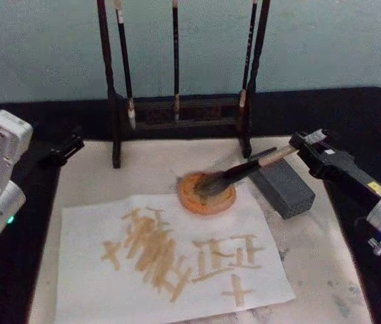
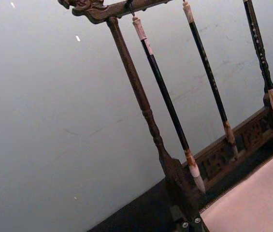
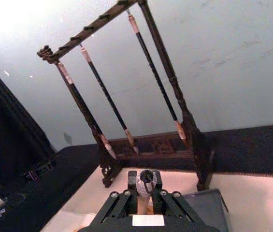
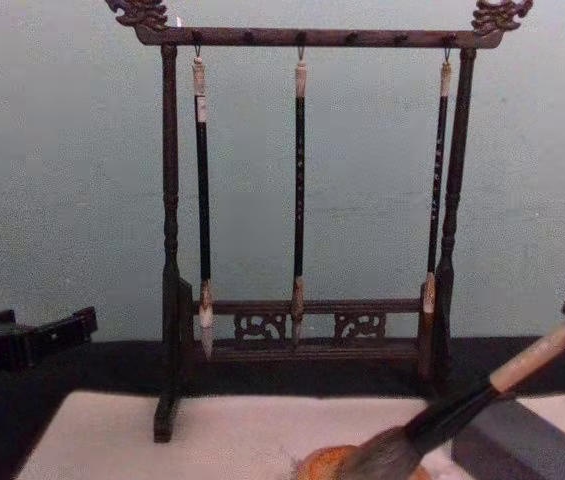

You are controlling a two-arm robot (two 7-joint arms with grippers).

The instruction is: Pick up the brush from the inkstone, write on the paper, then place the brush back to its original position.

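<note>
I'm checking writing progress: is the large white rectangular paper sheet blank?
No, the large white rectangular paper sheet carries many tan brush strokes across its middle in the head view.

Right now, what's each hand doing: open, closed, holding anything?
Left hand: parked on the left, open and empty.
Right hand: closed on the brush, bristles on the orange dish.

We see a black table (image 1: pixel 369 108) bearing a pale mat (image 1: pixel 325 266). On the mat lie the stroke-marked paper (image 1: pixel 173 258) near us, a round orange inkstone (image 1: pixel 195 202) behind it, a grey block (image 1: pixel 283 189) to the right, and, apparently, the rack's (image 1: pixel 190 115) feet at the far edge.
</note>
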